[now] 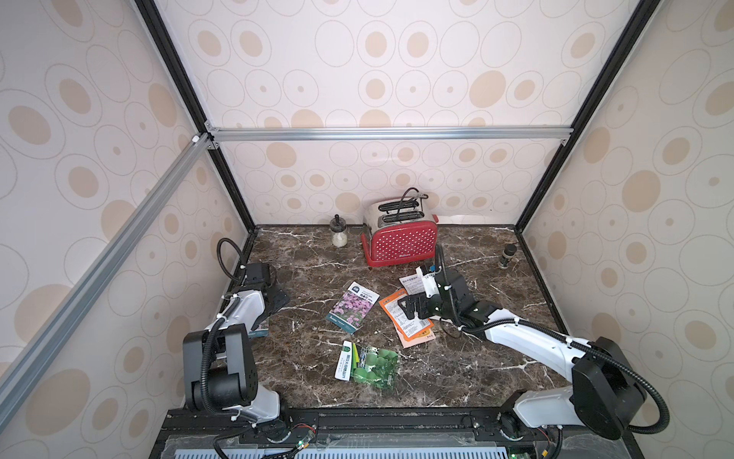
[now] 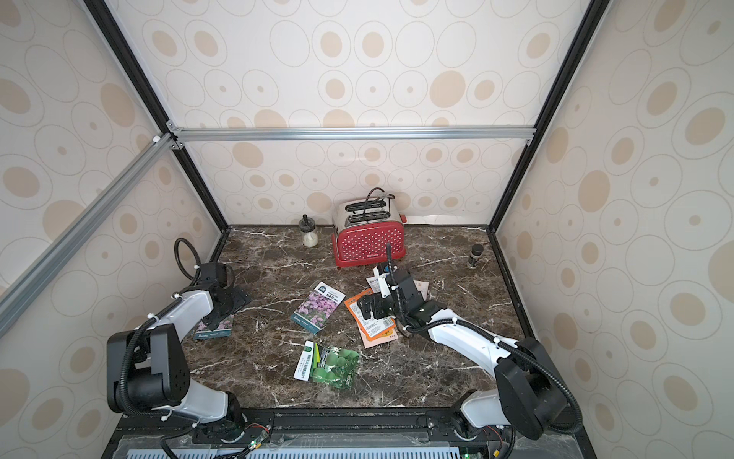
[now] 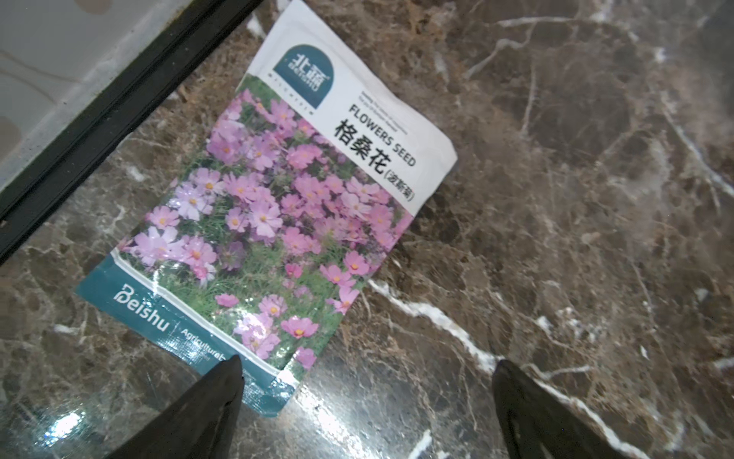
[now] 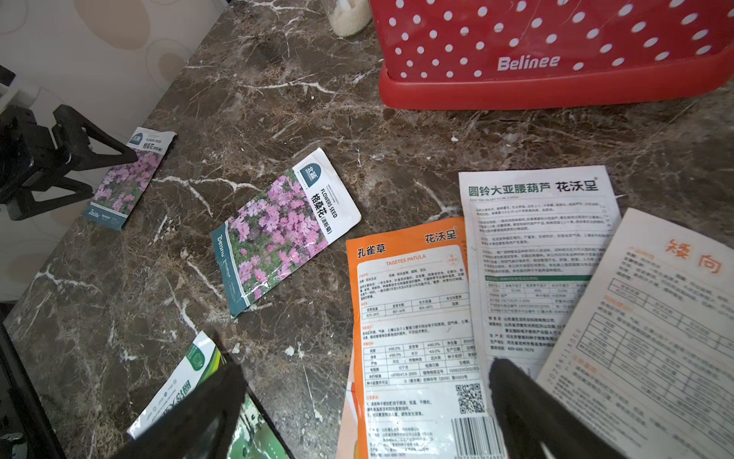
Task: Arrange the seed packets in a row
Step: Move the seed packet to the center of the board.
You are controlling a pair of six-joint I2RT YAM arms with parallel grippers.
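the left black gripper (image 3: 367, 363) is hovering, jaws apart, over a flat purple-flower seed packet (image 3: 278, 222) at the left edge of the dark marble table (image 3: 556, 198). the right black gripper (image 4: 365, 367) is hanging, spread wide, above overlapping orange-and-white packets (image 4: 409, 310).

You have the toaster (image 1: 401, 244) behind the overlapping packets (image 1: 411, 332); a flower packet (image 1: 351, 308) lies left of them, a gourd packet (image 1: 367, 363) in front.

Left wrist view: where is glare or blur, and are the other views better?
Left wrist view: white glare on the marble countertop near the left claw, sheen on the lower part of the purple-flower seed packet; the claw itself is dark and soft. Right wrist view: print on the pale packet is blurred. Both top views: evenly lit.
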